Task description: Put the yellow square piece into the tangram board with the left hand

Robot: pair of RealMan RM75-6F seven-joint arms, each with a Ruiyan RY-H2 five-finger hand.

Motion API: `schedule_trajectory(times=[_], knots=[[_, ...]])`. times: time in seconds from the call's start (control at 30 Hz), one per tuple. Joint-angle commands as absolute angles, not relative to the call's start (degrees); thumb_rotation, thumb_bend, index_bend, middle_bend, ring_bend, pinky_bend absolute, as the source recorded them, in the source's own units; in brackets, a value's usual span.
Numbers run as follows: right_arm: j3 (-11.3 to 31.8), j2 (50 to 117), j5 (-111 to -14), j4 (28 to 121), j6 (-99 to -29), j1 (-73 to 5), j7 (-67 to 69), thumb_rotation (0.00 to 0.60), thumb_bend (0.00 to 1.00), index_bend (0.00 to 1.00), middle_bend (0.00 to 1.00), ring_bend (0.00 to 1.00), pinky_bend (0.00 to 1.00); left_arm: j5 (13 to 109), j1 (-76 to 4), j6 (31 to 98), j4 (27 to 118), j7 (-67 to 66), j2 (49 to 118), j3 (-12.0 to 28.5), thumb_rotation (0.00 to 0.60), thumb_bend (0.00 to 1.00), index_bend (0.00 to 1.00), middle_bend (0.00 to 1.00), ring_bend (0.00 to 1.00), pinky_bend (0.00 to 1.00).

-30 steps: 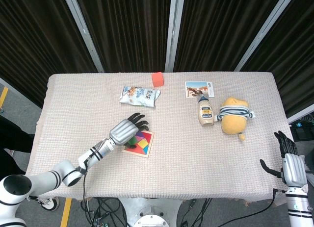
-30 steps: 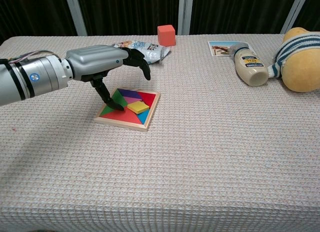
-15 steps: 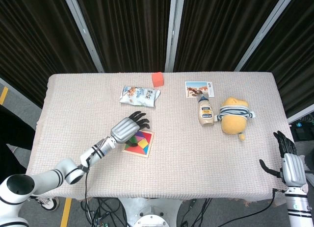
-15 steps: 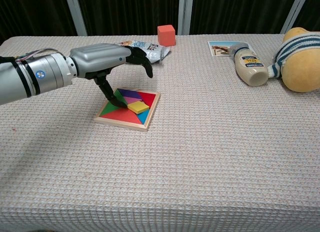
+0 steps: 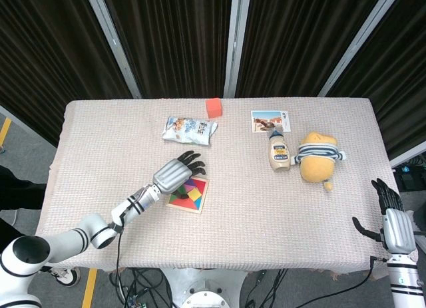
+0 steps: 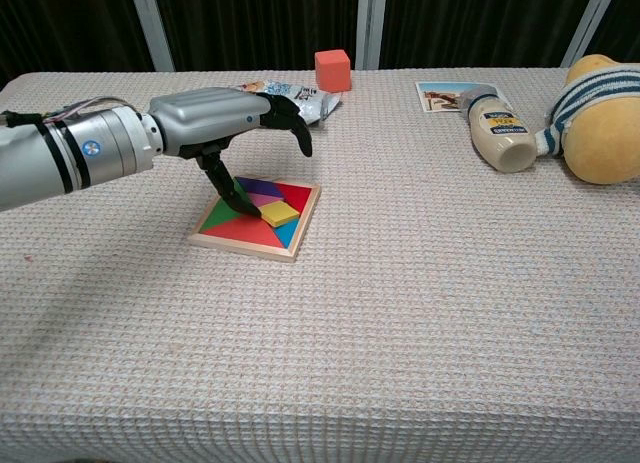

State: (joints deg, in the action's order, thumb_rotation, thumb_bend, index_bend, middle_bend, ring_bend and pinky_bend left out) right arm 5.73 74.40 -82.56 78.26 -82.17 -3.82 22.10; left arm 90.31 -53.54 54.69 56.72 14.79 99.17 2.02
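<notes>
Yellow square piece [image 6: 279, 213] is lying in the tangram board [image 6: 256, 219], toward the board's 3 o'clock side, and it is looking slightly raised and skewed against the coloured pieces around it, its corners pointing roughly toward the board's sides; being square, it is showing no long axis. I am seeing the board sitting flat on the worktop [image 6: 400, 313], its wooden frame turned a little clockwise, and it is holding red, green, blue, purple and pink pieces besides the yellow one.

My left hand [image 6: 225, 123] is hovering palm-down over the board's 10 o'clock corner, arm coming in from 9 o'clock in the chest view. Its fingers are spread and curving downward, gripping nothing, and the thumb [image 6: 238, 191] is reaching down so its tip is touching or nearly touching the yellow piece's 9 o'clock edge; I cannot tell which.

My right hand [image 5: 393, 223] is hanging off the worktop's 4 o'clock corner in the head view, fingers apart and holding nothing.
</notes>
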Motion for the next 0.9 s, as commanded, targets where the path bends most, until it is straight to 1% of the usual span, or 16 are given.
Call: schedule_trajectory(times=[0.03, 0.37, 0.57, 0.73, 0.9], knots=[[5.7, 74.4, -82.5, 78.2, -82.1, -3.8, 22.2, 0.6, 0.18, 0.0, 0.0, 0.0, 0.0, 90.3, -53.7, 54.6, 56.6, 14.8, 99.3, 2.1, 0.6, 0.05, 0.27, 0.18, 0.0, 0.05], [5.7, 74.5, -82.5, 77.9, -82.4, -3.6, 22.4, 0.6, 0.18, 0.0, 0.0, 0.0, 0.0, 90.2, -53.5, 55.1, 56.7, 14.6, 98.8, 2.4, 0.6, 0.05, 0.27, 0.18, 0.0, 0.05], [5.8, 74.4, -82.6, 77.8, -83.0, -3.4, 22.7, 0.6, 0.18, 0.0, 0.0, 0.0, 0.0, 89.5, -51.1, 58.2, 59.8, 12.4, 94.8, 2.6, 0.6, 0.05, 0.27, 0.18, 0.0, 0.05], [5.8, 74.4, -82.8, 78.0, -82.9, -3.5, 22.5, 0.6, 0.18, 0.0, 0.0, 0.0, 0.0, 88.1, -47.2, 60.2, 63.9, 9.3, 90.2, 1.4, 0.6, 0.05, 0.27, 0.18, 0.0, 0.05], [6.1, 74.6, -82.8, 78.7, -82.8, -3.9, 21.6, 0.6, 0.18, 0.0, 0.0, 0.0, 0.0, 86.8, -45.9, 60.7, 66.4, 8.4, 88.9, 2.0, 0.6, 0.05, 0.27, 0.18, 0.0, 0.05]])
